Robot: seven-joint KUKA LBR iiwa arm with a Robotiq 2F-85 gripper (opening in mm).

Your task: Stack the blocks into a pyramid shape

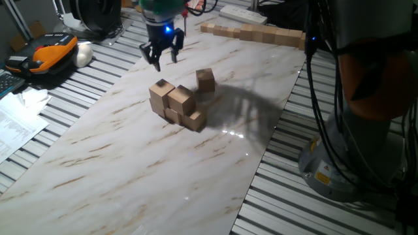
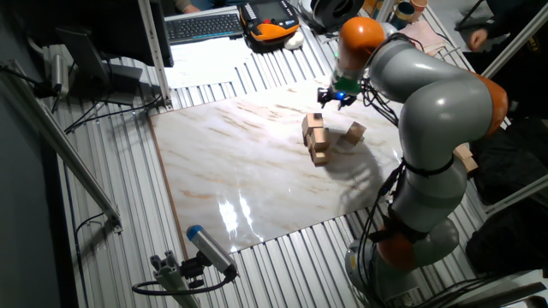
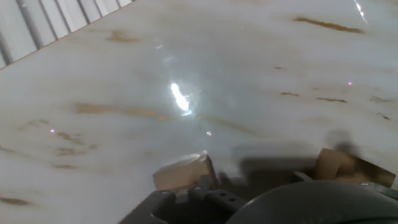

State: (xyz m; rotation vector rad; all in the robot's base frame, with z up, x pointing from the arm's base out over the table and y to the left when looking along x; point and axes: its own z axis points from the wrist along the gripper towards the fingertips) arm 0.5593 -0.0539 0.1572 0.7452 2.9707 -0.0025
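Several tan wooden blocks [image 1: 175, 103] sit stacked in two layers at the middle of the marble board [image 1: 117, 163]; the stack also shows in the other fixed view [image 2: 316, 139]. One loose block [image 1: 205, 79] lies just behind it to the right, also in the other fixed view [image 2: 354, 133]. My gripper [image 1: 163, 61] hangs open and empty above the board, behind and left of the stack; it also shows in the other fixed view [image 2: 332, 98]. The hand view shows two blocks [image 3: 183, 172] at its lower edge, blurred.
A long joined row of tan cubes [image 1: 251, 32] lies along the board's far edge. An orange-and-black device [image 1: 49, 53], papers [image 1: 16, 124] and a white object are on the slatted table at left. The arm's base [image 1: 339, 163] stands at right.
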